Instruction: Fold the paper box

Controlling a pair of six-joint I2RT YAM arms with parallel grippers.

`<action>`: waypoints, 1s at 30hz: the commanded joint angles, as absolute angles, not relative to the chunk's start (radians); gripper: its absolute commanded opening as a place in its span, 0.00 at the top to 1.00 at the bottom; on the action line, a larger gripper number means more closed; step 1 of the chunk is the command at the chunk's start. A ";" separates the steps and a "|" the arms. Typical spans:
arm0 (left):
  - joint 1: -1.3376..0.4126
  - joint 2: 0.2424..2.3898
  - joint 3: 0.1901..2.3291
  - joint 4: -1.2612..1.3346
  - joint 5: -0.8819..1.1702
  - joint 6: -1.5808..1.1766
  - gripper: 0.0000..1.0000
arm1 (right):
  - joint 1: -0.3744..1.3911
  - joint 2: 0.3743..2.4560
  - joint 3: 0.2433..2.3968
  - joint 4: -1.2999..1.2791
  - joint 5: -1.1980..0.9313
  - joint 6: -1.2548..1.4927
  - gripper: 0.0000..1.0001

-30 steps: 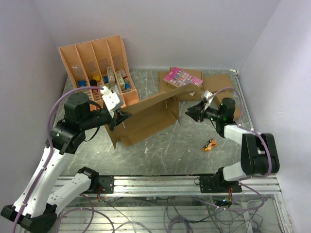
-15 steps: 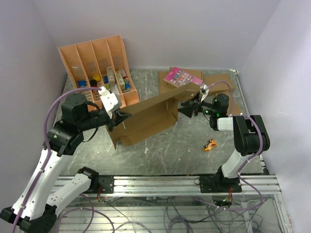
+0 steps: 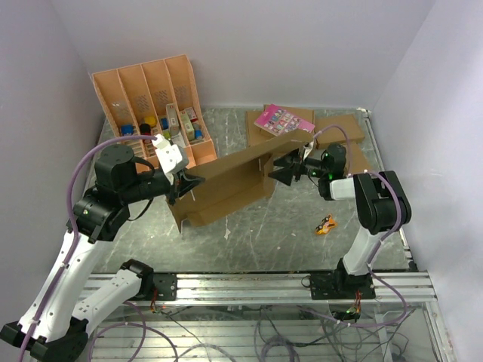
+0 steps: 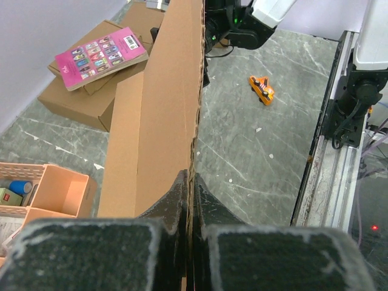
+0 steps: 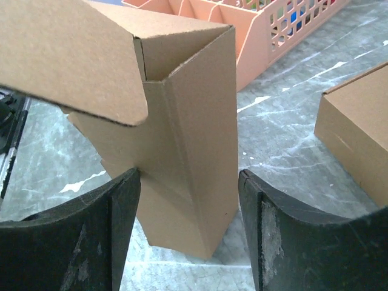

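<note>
the paper box stands half-opened near the middle of the counter. one long panel is raised and slants from near left up toward the far right, while its lower walls rest on the surface. the left claw is clenched on that panel's top edge, the thin cardboard pinched between its two fingers. the right claw is spread wide at the box's right end, with an upright corner of the box between its fingers. one finger seems to touch the cardboard and the other stands just clear, so nothing is gripped there.

behind that end lie smaller brown boxes with a pink book on top. an orange-tan compartment tray is propped at the far left, with small items in its lower slots. a small orange object lies apart near the right arm. the counter is grey and marbled with white scuffs. a silver rail runs along its near edge, and plain pale walls close it in on three sides.
</note>
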State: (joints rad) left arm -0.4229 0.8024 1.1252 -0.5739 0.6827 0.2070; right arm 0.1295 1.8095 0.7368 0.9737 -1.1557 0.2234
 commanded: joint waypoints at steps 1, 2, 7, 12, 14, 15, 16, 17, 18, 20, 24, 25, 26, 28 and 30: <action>-0.426 0.795 1.142 -0.548 0.750 0.169 0.93 | 0.129 1.865 0.713 1.244 -1.158 0.315 0.37; -0.426 0.795 1.141 -0.544 0.753 0.167 0.93 | 0.130 1.884 0.703 1.353 -1.155 0.358 0.40; -0.426 0.797 1.138 -0.530 0.772 0.160 0.93 | 0.129 2.012 0.688 1.810 -1.162 0.604 0.54; -0.425 0.801 1.136 -0.516 0.786 0.152 0.93 | 0.130 1.969 0.673 1.643 -1.095 0.474 0.40; -0.425 0.805 1.133 -0.508 0.790 0.149 0.93 | 0.134 1.911 0.676 1.452 -1.050 0.332 0.36; -0.426 0.808 1.131 -0.504 0.793 0.147 0.93 | 0.138 1.891 0.681 1.377 -1.035 0.269 0.35; -0.426 0.809 1.128 -0.498 0.795 0.144 0.93 | 0.139 1.883 0.688 1.330 -1.029 0.231 0.35; -0.426 0.812 1.126 -0.492 0.798 0.142 0.93 | 0.142 1.885 0.687 1.342 -1.029 0.229 0.35; -0.425 0.814 1.123 -0.485 0.800 0.138 0.93 | 0.144 1.897 0.681 1.389 -1.028 0.266 0.35; -0.425 0.818 1.123 -0.473 0.804 0.133 0.93 | 0.156 1.929 0.657 1.538 -1.018 0.327 0.36; -0.425 0.818 1.123 -0.464 0.814 0.126 0.93 | 0.197 1.965 0.631 1.604 -0.999 0.320 0.40; -0.426 0.817 1.122 -0.462 0.815 0.124 0.93 | 0.209 1.965 0.628 1.593 -0.991 0.305 0.40; -0.426 0.816 1.121 -0.459 0.814 0.121 0.93 | 0.219 1.965 0.624 1.590 -0.983 0.294 0.40; -0.426 0.813 1.114 -0.451 0.818 0.113 0.93 | 0.236 1.962 0.608 1.604 -0.953 0.278 0.39; -0.426 0.808 1.109 -0.442 0.822 0.106 0.93 | 0.249 1.953 0.595 1.598 -0.897 0.259 0.36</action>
State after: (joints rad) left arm -0.4225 0.8223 1.1217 -0.5022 0.7498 0.1436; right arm 0.2222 1.9556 0.6189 1.5146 -0.9977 0.3199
